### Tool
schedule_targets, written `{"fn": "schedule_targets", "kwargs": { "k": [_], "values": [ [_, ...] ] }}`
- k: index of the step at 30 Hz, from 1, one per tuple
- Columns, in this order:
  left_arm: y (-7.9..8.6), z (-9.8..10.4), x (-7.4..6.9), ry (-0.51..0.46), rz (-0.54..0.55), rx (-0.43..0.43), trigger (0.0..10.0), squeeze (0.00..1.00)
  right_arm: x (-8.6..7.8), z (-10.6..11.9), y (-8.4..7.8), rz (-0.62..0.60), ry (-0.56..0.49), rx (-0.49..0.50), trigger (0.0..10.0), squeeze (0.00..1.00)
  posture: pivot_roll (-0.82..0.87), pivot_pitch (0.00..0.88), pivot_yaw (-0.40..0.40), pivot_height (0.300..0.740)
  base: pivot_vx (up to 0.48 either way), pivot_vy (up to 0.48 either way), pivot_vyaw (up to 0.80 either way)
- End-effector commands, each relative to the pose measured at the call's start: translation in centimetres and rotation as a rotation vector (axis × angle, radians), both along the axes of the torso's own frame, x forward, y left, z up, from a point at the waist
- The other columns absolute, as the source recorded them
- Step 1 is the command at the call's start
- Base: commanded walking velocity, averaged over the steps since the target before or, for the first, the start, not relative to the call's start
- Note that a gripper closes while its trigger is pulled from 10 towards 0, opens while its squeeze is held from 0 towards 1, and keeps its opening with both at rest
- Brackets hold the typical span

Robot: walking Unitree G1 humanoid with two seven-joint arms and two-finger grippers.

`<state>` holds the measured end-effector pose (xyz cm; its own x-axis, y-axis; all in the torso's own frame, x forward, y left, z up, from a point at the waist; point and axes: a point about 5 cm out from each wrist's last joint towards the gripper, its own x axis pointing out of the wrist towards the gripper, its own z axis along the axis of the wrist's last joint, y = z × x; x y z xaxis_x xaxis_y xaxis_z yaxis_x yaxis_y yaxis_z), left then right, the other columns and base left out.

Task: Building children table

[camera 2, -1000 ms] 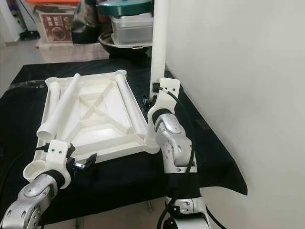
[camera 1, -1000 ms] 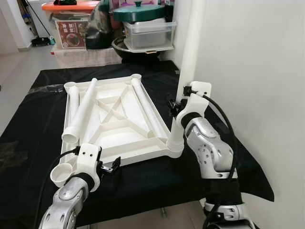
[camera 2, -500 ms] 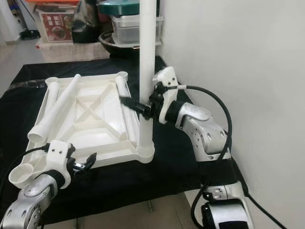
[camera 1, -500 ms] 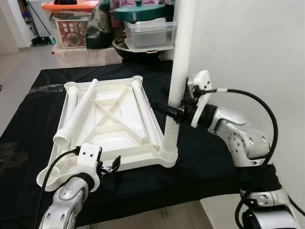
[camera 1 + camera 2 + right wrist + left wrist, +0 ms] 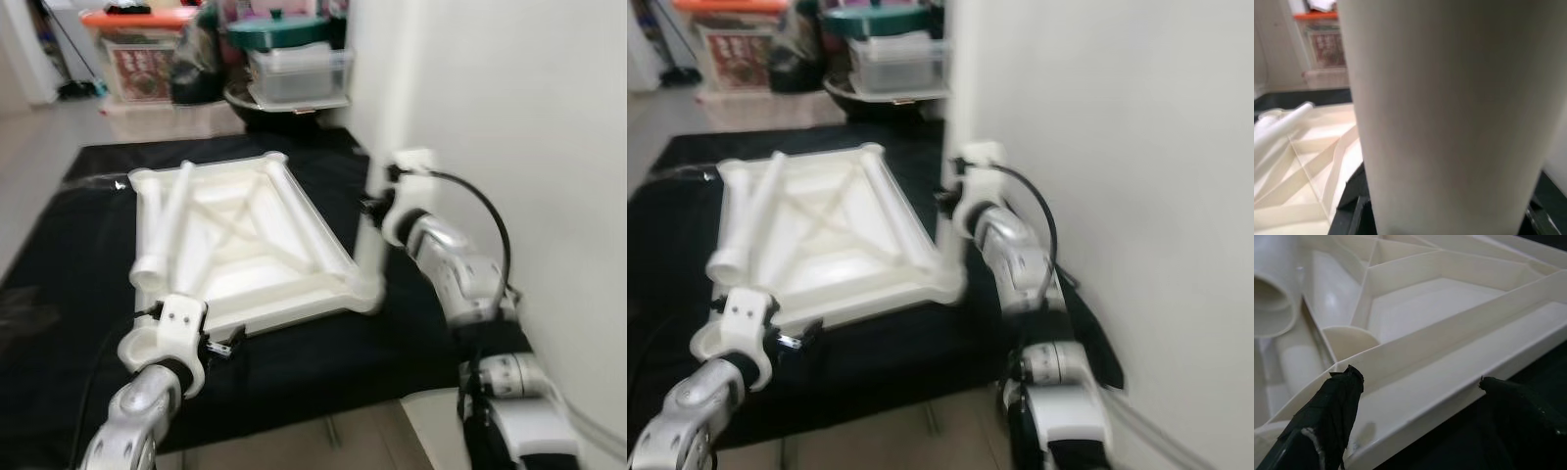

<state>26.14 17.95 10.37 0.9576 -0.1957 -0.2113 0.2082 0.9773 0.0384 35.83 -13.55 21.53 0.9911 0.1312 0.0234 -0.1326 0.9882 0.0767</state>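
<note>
On the black-covered table (image 5: 59, 245), the white tabletop (image 5: 245, 245) lies underside up. At its 4 o'clock corner, the right gripper (image 5: 375, 208) clamps an upright leg (image 5: 370, 257). The left gripper (image 5: 1415, 396), fingers spread, straddles the 7 o'clock rim.

1 white tabletop (image 5: 245, 235), 4 white leg tubes (image 5: 167, 220), 2 grippers (image 5: 227, 345).

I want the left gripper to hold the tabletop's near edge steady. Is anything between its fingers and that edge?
Nothing visible. The left gripper is open right at the tabletop, whose near edge runs between the fingers.
</note>
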Motion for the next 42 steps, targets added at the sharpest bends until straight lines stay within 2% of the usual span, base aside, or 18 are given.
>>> {"fn": "schedule_targets", "kwargs": {
  "k": [1,2,4,5,10,11,19,20,21,22,26,32,33,34,35,40,41,42],
  "values": [
    [-0.3,0.0,0.2,0.007,-0.013,0.0,10.0,0.0,-1.2,-1.3,2.0,0.077,0.075,0.001,4.4,0.0,0.06,0.0,-0.047,0.74,0.0,0.0,0.0],
    [-0.4,0.0,0.3,0.007,-0.019,0.001,10.0,0.0,-2.0,-1.1,3.5,0.157,0.063,0.0,10.0,0.0,0.04,0.0,-0.034,0.74,0.0,0.0,0.0],
    [-0.5,0.0,0.5,0.006,-0.027,0.002,10.0,0.0,-2.9,-0.5,4.8,0.238,0.025,0.013,10.0,0.16,0.04,0.0,-0.031,0.74,0.0,0.0,0.0],
    [-0.5,0.1,0.6,0.005,-0.029,0.002,10.0,0.0,-3.0,0.0,5.0,0.271,0.005,0.02,10.0,1.0,0.04,0.0,-0.03,0.74,0.0,0.0,0.0],
    [-0.5,0.1,0.8,0.003,-0.032,0.001,10.0,0.0,-2.6,0.8,5.4,0.317,-0.024,0.029,10.0,1.0,0.04,0.0,-0.031,0.74,0.0,0.0,0.0],
    [-0.5,0.1,0.8,0.002,-0.03,-0.002,10.0,0.0,-2.2,1.6,5.3,0.395,-0.037,0.055,10.0,0.0,0.04,0.0,-0.033,0.74,0.0,0.0,0.0],
    [-0.5,0.0,0.6,0.001,-0.025,-0.007,10.0,0.0,-3.6,2.5,4.5,0.881,-0.075,0.007,10.0,0.0,0.05,0.0,-0.054,0.74,0.0,0.0,0.0],
    [-0.5,0.0,0.6,-0.001,-0.021,-0.008,10.0,0.0,-3.8,1.7,4.7,0.917,-0.052,-0.028,4.8,0.0,0.05,0.0,-0.054,0.74,0.0,0.0,0.0],
    [-0.5,0.0,0.6,-0.001,-0.021,-0.008,10.0,0.0,-3.8,1.7,4.7,0.917,-0.052,-0.028,4.8,0.0,0.05,0.0,-0.054,0.74,0.0,0.0,0.0],
    [-0.5,0.1,0.6,-0.003,-0.017,-0.01,10.0,0.0,-3.7,0.8,5.0,0.921,-0.02,-0.041,0.0,0.0,0.06,0.0,-0.059,0.74,0.0,0.0,0.0],
    [-0.4,0.1,0.4,-0.003,-0.011,-0.009,10.0,0.0,-1.8,-1.3,5.2,0.663,0.088,-0.05,0.0,0.0,0.07,0.0,-0.057,0.74,0.0,0.0,0.0],
    [-0.3,0.0,0.3,0.003,-0.014,-0.005,10.0,0.0,0.2,-3.1,1.6,0.018,0.197,0.005,0.0,0.0,0.06,0.0,-0.051,0.74,0.0,0.0,0.0],
    [-0.3,0.1,0.4,0.002,-0.016,-0.005,10.0,0.0,-0.9,-3.1,1.8,-0.058,0.191,0.049,2.1,0.0,0.06,0.0,-0.046,0.74,0.0,0.0,0.0],
    [-0.3,0.1,0.4,0.002,-0.016,-0.005,10.0,0.0,-0.9,-3.1,1.8,-0.058,0.191,0.049,2.1,0.0,0.06,0.0,-0.046,0.74,0.0,0.0,0.0],
    [-0.3,0.1,0.4,0.002,-0.017,-0.007,10.0,0.0,-1.6,-2.3,3.4,0.042,0.156,0.075,10.0,0.0,0.05,0.0,-0.043,0.74,0.0,0.0,0.0],
    [-0.4,0.0,0.4,0.007,-0.029,-0.005,10.0,0.0,-4.2,0.0,6.9,0.324,0.012,0.131,10.0,0.0,0.04,0.0,-0.033,0.74,0.0,0.0,0.0],
    [-0.4,0.0,0.4,0.008,-0.032,-0.004,10.0,0.0,-4.3,0.3,6.8,0.355,-0.003,0.135,10.0,1.0,0.04,0.0,-0.035,0.74,0.0,0.0,0.0],
    [-0.4,0.0,0.5,0.009,-0.033,-0.003,10.0,0.0,-4.2,0.4,6.8,0.366,-0.01,0.136,10.0,1.0,0.04,0.0,-0.035,0.74,0.0,0.0,0.0]
  ]
}}
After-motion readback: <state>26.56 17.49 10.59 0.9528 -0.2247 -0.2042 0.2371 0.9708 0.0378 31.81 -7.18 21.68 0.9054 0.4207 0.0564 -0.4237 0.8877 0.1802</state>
